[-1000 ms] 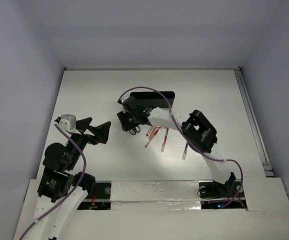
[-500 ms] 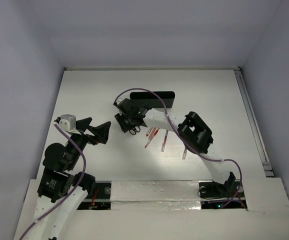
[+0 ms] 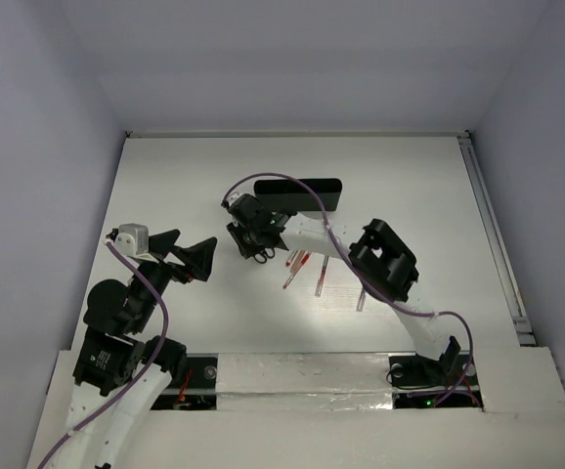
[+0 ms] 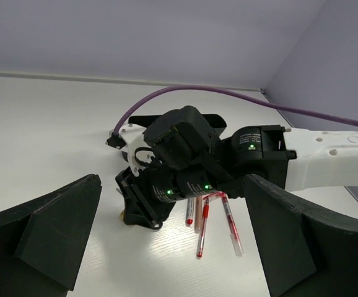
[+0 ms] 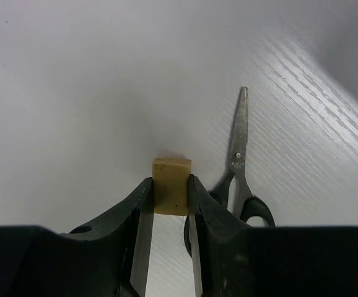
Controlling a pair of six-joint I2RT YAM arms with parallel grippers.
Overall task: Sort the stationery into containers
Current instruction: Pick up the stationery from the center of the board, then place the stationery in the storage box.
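Observation:
My right gripper (image 5: pixel 170 184) is shut on the beige eraser (image 5: pixel 171 185), pinching it between both fingers at the table surface. The black-handled scissors (image 5: pixel 240 154) lie closed just right of it, blades pointing away. From above, the right gripper (image 3: pixel 246 242) sits left of several red-and-clear pens (image 3: pixel 320 275). The pens (image 4: pixel 204 226) also show in the left wrist view. The long black tray (image 3: pixel 307 193) lies behind the right arm. My left gripper (image 3: pixel 191 256) is open and empty, hovering left of the right gripper.
The right arm's white link and purple cable (image 3: pixel 273 178) arch over the pens and the tray's near side. A rail (image 3: pixel 493 234) runs along the table's right edge. Walls close the back and both sides.
The right gripper has closed further, staying low beside the scissors. The left arm has not moved.

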